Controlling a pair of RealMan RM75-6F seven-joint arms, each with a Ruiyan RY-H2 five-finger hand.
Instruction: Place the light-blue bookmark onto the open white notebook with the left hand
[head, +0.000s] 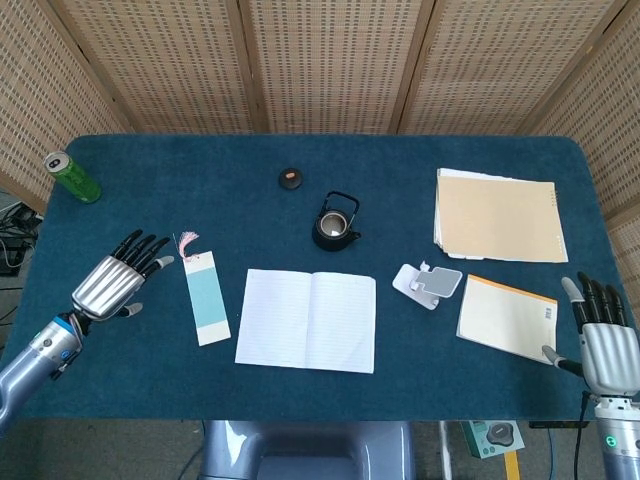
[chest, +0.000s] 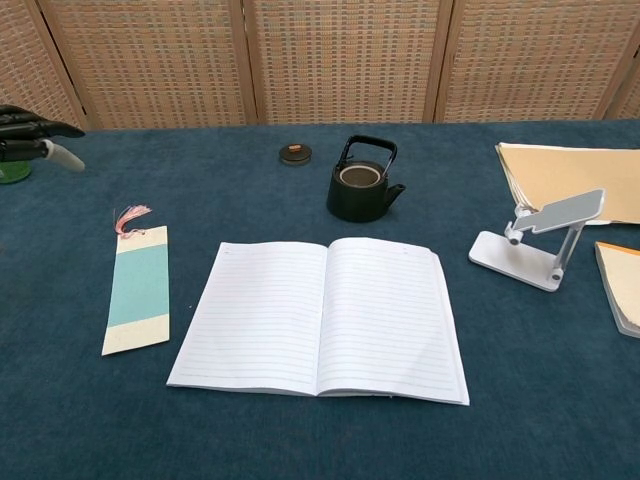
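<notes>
The light-blue bookmark (head: 206, 297) with a pink tassel lies flat on the blue table, left of the open white notebook (head: 307, 319); the chest view shows the bookmark (chest: 137, 289) and notebook (chest: 322, 317) too. My left hand (head: 116, 279) hovers open just left of the bookmark, fingers spread and pointing toward its tassel end, not touching it. In the chest view only the fingers (chest: 30, 135) of that hand show at the left edge. My right hand (head: 603, 340) stays open at the table's front right corner, holding nothing.
A black teapot (head: 334, 222) stands behind the notebook, a small dark lid (head: 290, 179) beyond it. A green can (head: 71, 176) is at the far left. A white phone stand (head: 428, 283), an orange-edged notepad (head: 508, 317) and a stack of tan folders (head: 498, 215) occupy the right.
</notes>
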